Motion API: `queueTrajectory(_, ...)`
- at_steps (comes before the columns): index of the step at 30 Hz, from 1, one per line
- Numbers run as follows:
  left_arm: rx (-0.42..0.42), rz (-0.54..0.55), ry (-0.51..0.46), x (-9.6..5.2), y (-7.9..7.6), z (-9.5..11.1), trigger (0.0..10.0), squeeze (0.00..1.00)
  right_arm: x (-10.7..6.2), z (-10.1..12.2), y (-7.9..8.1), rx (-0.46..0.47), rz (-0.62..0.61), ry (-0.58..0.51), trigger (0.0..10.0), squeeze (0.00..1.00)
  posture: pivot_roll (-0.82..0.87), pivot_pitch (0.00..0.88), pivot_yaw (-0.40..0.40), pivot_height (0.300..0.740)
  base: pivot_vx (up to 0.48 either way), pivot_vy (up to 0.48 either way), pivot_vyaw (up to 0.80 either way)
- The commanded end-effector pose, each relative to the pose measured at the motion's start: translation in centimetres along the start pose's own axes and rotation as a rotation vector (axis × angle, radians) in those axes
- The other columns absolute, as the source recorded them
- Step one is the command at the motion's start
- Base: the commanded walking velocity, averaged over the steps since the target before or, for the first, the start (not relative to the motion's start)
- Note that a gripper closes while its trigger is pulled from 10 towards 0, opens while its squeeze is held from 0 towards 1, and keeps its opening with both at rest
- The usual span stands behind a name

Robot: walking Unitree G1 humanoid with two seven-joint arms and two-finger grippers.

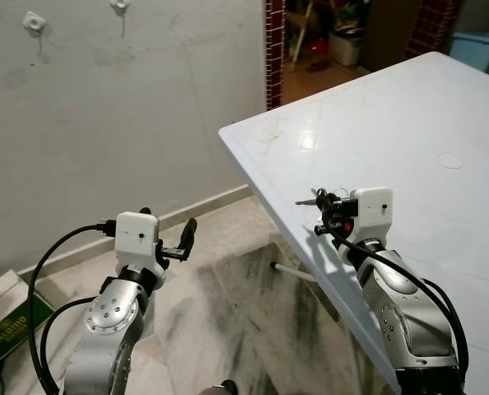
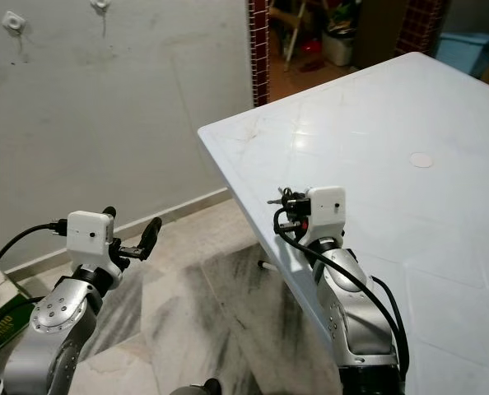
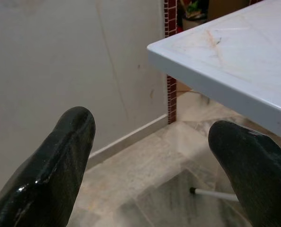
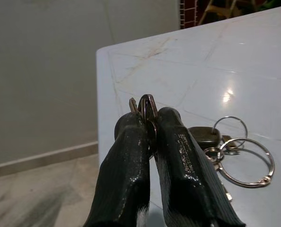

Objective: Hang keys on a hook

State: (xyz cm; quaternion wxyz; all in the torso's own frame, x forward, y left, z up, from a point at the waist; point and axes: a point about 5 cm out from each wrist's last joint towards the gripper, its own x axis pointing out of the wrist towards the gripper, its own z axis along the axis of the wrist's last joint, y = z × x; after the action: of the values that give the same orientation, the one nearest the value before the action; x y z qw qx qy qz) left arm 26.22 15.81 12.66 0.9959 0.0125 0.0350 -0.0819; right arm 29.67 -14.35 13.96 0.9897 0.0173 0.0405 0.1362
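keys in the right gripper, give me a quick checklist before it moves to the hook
1. Right gripper shut on keys: ok.
2. Rings rest on the table beside the fingers: not ok.
3. Hooks on the wall, up and to the robot's left: ok.
4. Hooks within reach from here: cannot tell.
5. Left gripper open, off the table, out of the way: ok.
6. Table edge close under the right gripper, may snag: not ok.
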Motion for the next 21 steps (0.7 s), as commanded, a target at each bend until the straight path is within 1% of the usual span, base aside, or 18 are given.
queueTrajectory(1, 0.007, -0.004, -0.003, 0.3, 0.2, 0.4, 10.0, 0.00, -0.2, 0.8, 0.4, -0.005, 0.026, -0.026, 10.0, 0.00, 0.04, 0.060, 0.132, 0.740, 0.000, 0.000, 0.00)
queueTrajectory(3, 0.003, -0.007, 0.001, 0.4, 0.2, 0.4, 10.0, 0.00, -0.3, 0.9, 0.7, -0.004, 0.027, -0.032, 10.0, 0.00, 0.04, 0.061, 0.133, 0.740, 0.000, 0.000, 0.00)
queueTrajectory(4, 0.003, -0.007, 0.000, 0.5, 0.2, 0.5, 10.0, 0.00, -0.3, 1.0, 1.2, 0.007, 0.023, -0.040, 10.0, 0.00, 0.04, 0.062, 0.131, 0.740, 0.000, 0.262, 0.00)
queueTrajectory(8, 0.000, 0.007, 0.002, 0.7, 0.4, 0.6, 10.0, 0.00, -0.4, 0.9, 2.9, 0.047, 0.013, -0.060, 10.0, 0.00, 0.04, 0.065, 0.127, 0.740, 0.000, 0.439, 0.00)
queueTrajectory(10, 0.000, 0.009, 0.005, 0.6, 0.4, 0.6, 10.0, 0.00, -0.4, 0.8, 3.3, 0.056, 0.016, -0.061, 10.0, 0.00, 0.04, 0.067, 0.123, 0.740, 0.000, 0.480, 0.00)
queueTrajectory(11, -0.001, 0.012, 0.006, 0.6, 0.5, 0.5, 10.0, 0.00, -0.5, 0.8, 3.8, 0.055, 0.014, -0.072, 10.0, 0.00, 0.04, 0.070, 0.120, 0.740, 0.000, 0.480, 0.00)
queueTrajectory(16, -0.005, 0.019, 0.018, 0.5, 0.5, 0.3, 10.0, 0.00, -0.4, 0.9, 4.4, 0.061, -0.003, -0.083, 10.0, 0.00, 0.04, 0.070, 0.112, 0.740, 0.000, 0.480, 0.00)
queueTrajectory(21, -0.009, 0.018, 0.019, 0.7, 0.2, 0.3, 10.0, 0.00, -0.1, 1.1, 4.2, 0.047, -0.029, -0.090, 10.0, 0.00, 0.03, 0.067, 0.102, 0.740, 0.000, 0.480, 0.00)
